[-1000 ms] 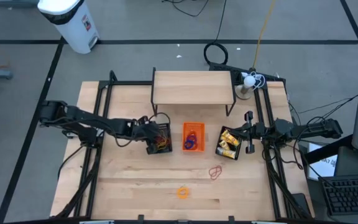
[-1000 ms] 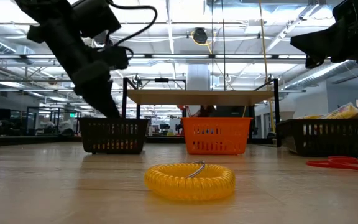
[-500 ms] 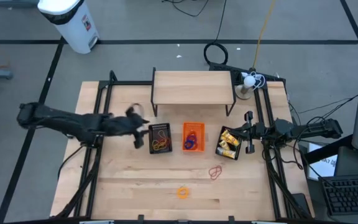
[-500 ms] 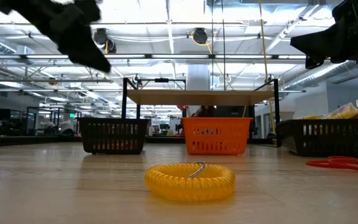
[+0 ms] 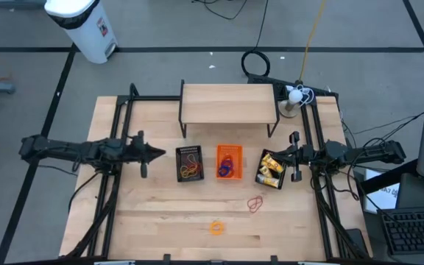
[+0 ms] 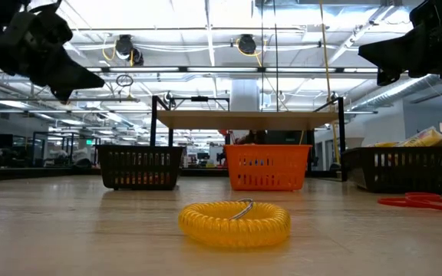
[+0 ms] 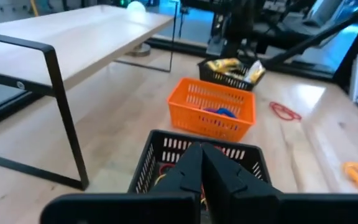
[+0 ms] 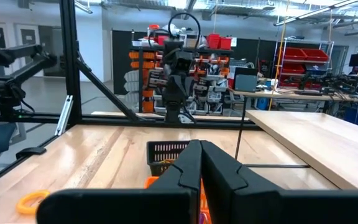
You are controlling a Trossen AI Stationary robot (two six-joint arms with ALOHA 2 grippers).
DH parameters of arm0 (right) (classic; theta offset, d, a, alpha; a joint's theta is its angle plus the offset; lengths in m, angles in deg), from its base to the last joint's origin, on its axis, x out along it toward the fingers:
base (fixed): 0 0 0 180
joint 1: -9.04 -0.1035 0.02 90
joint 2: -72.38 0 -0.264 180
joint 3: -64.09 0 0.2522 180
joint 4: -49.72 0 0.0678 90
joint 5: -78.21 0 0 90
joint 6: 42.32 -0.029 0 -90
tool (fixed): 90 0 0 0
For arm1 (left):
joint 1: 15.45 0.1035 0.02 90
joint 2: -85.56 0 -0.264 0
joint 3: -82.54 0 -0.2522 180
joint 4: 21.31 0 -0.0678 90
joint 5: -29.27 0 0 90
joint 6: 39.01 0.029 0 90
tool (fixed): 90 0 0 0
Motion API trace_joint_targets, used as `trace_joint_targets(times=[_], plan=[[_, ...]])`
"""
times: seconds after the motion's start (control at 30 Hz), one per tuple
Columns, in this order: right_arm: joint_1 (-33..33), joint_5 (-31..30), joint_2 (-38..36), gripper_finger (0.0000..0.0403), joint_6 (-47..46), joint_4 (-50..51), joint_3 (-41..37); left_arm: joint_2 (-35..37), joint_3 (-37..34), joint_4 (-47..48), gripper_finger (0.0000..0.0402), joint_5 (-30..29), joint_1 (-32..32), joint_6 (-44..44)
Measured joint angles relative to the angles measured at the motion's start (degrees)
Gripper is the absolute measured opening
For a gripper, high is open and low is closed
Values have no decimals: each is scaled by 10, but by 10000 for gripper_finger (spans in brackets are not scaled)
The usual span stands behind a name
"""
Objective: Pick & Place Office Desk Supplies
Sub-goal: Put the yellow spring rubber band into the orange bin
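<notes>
High view: left end effector (image 5: 160, 153) beside tray holding rubber bands (image 5: 190, 165).

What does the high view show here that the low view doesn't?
Only the high view shows the tangled bands in the left black tray and the rings in the orange tray. It also shows both shut hands, the left hand parked left of the trays and the right hand by the right tray.

Only the low view shows the room's ceiling lights.

Both show the yellow coil and the red bands loose on the table.
</notes>
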Motion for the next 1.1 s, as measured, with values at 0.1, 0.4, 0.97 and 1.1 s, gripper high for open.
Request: trace_joint_targets(times=[0.1, 0.4, 0.97, 1.1], plan=[[0, 0, 0, 4, 1, 0, 0, 24, -19, -4, 3, 19, 8, 12], [0, 0, 0, 4, 3, 1, 0, 51, -43, -53, 2, 38, 9, 73], [0, 0, 0, 4, 2, 2, 0, 106, -87, -55, 3, 47, 10, 95], [0, -2, 3, 4, 2, 0, 0, 99, -87, -51, 2, 49, 10, 94]])
